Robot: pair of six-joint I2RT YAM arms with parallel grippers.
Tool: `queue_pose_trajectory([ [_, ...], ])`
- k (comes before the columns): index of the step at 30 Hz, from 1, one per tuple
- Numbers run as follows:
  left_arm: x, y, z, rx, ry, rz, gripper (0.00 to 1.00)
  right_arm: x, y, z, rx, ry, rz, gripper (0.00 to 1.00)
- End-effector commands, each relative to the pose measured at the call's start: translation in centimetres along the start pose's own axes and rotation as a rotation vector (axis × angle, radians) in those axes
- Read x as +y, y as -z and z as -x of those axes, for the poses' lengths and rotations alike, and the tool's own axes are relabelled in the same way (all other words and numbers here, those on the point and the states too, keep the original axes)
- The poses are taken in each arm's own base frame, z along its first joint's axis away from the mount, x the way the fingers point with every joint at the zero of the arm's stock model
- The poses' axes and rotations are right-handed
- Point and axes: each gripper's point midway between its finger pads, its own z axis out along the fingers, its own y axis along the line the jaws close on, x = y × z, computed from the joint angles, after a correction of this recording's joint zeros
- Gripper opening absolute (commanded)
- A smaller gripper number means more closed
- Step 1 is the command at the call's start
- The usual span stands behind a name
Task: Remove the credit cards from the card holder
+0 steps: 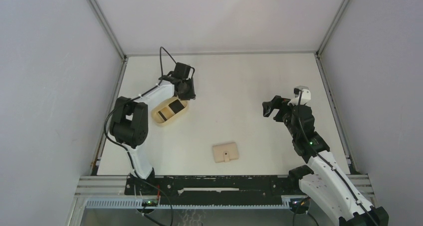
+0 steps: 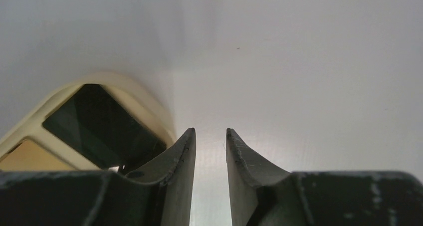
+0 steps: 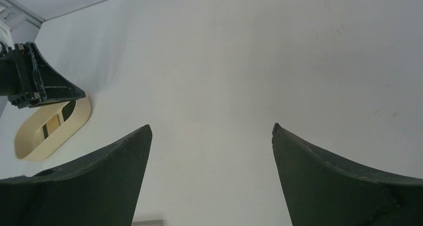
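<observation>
The beige card holder [image 1: 225, 152] lies folded shut on the table near the front, tab and snap facing up. Its corner shows at the bottom edge of the right wrist view [image 3: 147, 221]. A black card [image 1: 174, 108] and a tan card [image 1: 162, 115] lie in the oval tray [image 1: 158, 121]. In the left wrist view the black card [image 2: 95, 126] and tan card [image 2: 27, 157] sit to the left. My left gripper [image 1: 188, 93] [image 2: 210, 132] hovers just past the tray's far right end, jaws a narrow gap apart and empty. My right gripper [image 1: 269, 108] [image 3: 212, 128] is wide open and empty, up and right of the card holder.
The tray [image 3: 30, 151] stands at the left of the table, with the left gripper [image 3: 35, 79] over its far end in the right wrist view. Grey walls close in the table at the left, right and back. A black rail runs along the front edge [image 1: 219, 182].
</observation>
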Motion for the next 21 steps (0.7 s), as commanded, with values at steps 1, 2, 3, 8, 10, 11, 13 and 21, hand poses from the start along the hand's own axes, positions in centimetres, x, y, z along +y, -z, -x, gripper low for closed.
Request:
queue_pose_trajectory([
  [1, -4.2, 0.2, 1.7, -0.037, 0.000, -0.080, 0.34, 0.5, 0.1, 1.1, -0.050, 0.008, 0.018, 1.00],
  [2, -4.8, 0.1, 1.8, -0.038, -0.004, -0.088, 0.34, 0.5, 0.1, 1.2, -0.052, 0.009, 0.019, 1.00],
  [3, -5.4, -0.1, 1.7, -0.035, -0.009, -0.094, 0.34, 0.5, 0.1, 1.1, -0.050, 0.010, 0.018, 1.00],
  [8, -8.6, -0.7, 1.8, -0.036, -0.030, -0.131, 0.34, 0.6, 0.2, 1.1, -0.052, 0.009, 0.021, 1.00],
  [10, -9.7, -0.8, 2.1, -0.041, -0.032, -0.144, 0.34, 0.5, 0.2, 1.1, -0.054, 0.008, 0.020, 1.00],
  [11, -10.3, -0.9, 2.3, -0.047, -0.033, -0.153, 0.34, 0.5, 0.2, 1.1, -0.053, 0.009, 0.020, 1.00],
  [13, -11.4, -1.1, 2.5, -0.051, -0.037, -0.165, 0.34, 0.5, 0.2, 1.1, -0.055, 0.008, 0.020, 0.99],
  [21, -14.9, -2.0, 2.3, -0.044, -0.054, -0.201, 0.35, 0.5, 0.2, 1.1, -0.056, 0.009, 0.017, 1.00],
])
